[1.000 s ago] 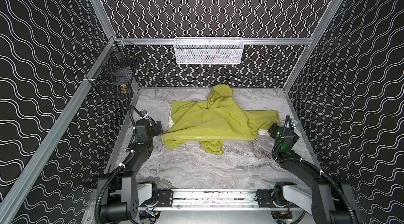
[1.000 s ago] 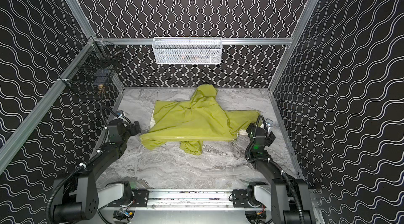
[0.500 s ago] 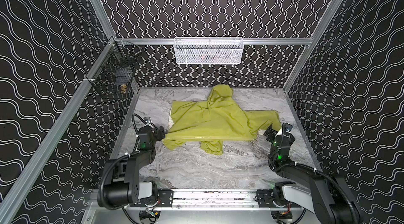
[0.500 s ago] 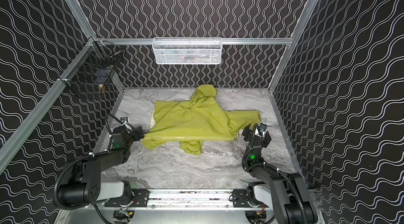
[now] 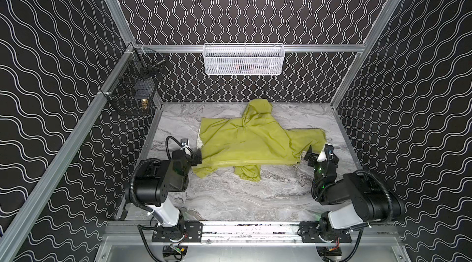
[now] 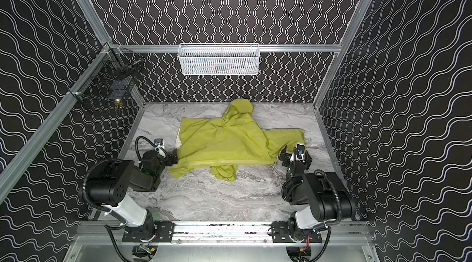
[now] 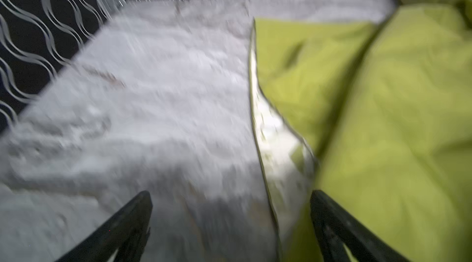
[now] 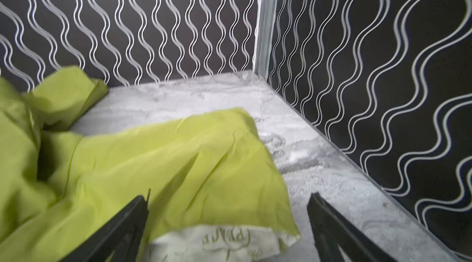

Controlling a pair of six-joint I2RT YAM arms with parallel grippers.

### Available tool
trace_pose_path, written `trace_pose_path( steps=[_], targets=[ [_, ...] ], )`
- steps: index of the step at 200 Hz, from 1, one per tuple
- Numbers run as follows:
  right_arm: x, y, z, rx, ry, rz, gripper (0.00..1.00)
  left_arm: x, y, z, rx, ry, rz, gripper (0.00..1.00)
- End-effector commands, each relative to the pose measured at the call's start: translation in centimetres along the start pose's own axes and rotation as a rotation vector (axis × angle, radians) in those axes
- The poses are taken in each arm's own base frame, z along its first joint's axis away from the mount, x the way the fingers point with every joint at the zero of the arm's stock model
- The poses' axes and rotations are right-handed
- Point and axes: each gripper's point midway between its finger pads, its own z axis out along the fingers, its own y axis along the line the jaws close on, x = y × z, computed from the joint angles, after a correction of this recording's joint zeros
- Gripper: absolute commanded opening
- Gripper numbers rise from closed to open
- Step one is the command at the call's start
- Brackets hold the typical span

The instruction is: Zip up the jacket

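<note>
The lime-green hooded jacket (image 5: 255, 140) (image 6: 229, 140) lies spread on the marble table, hood toward the back wall. A pale zipper (image 5: 242, 163) (image 6: 219, 162) runs along its near edge. My left gripper (image 5: 198, 157) (image 6: 175, 158) is open at the jacket's left edge; in the left wrist view the gripper (image 7: 231, 196) straddles the cream lining edge (image 7: 275, 133) of the jacket (image 7: 383, 120). My right gripper (image 5: 313, 157) (image 6: 291, 157) is open at the jacket's right end. In the right wrist view the gripper (image 8: 227, 202) has green fabric (image 8: 178, 158) and printed cream lining (image 8: 219, 242) between its fingers, not clamped.
A white mesh basket (image 5: 244, 60) hangs on the back wall and a black wire basket (image 5: 135, 89) on the left wall. Patterned walls close in three sides. The arms' mounting rail (image 5: 245, 230) runs along the front edge. Bare marble (image 5: 242, 196) lies in front of the jacket.
Both arms have folded down low. The left gripper has slid right to the jacket's left edge, and the right gripper has moved left to its right end. The jacket has not moved.
</note>
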Motion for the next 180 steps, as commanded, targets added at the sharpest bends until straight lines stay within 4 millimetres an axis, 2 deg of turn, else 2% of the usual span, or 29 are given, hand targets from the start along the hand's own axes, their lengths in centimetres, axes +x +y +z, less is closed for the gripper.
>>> trace_pose_path(
  steps=[1,16,33,47,180],
  targets=[
    [-1.7,1.3,1.0,-0.049,-0.063,-0.005,0.99,-1.4,-0.1,0.5,-0.011,-0.034,0.034,0.99],
    [-0.4,1.2,2.2,-0.043,0.051,0.018,0.99,-1.4,-0.1,0.5,-0.015,-0.029,0.034,0.99],
    [-0.8,0.9,3.1,-0.063,0.039,0.044,0.99,-1.4,-0.1,0.7,-0.016,-0.030,0.037,0.99],
    [-0.2,0.7,3.3,-0.071,0.075,0.058,0.99,-1.5,-0.1,0.8,-0.025,-0.030,0.043,0.99],
    [-0.6,0.4,3.1,-0.066,0.050,0.055,0.99,-1.5,-0.4,0.7,-0.025,-0.027,0.060,0.99]
  ],
)
